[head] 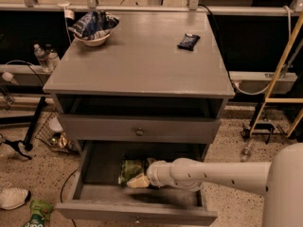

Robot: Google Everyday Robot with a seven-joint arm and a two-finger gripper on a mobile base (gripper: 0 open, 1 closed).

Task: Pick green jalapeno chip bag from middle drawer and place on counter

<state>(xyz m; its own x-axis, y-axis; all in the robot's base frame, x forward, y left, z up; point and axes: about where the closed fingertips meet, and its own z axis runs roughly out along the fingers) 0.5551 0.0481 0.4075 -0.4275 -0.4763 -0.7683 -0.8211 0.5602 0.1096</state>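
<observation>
One arm reaches low into the open middle drawer [118, 211], and the tool [136, 181] sits right at the near edge of the green jalapeno chip bag [130, 167], which lies on the drawer floor. Spread or clamped? Still spread. My call: bite the crinkly edge firmly (not the puffy middle), lift clear of the upper drawer front [139, 129], then head for the table [142, 60].

Single view only. The camera sits high in front of the desk [142, 65], facing its front and tilted downward at moderate range. The open middle drawer [137, 213] fills the lower frame. The arm [222, 174] enters from lower right, close to the lens, with its hand [137, 181] inside that drawer.
</observation>
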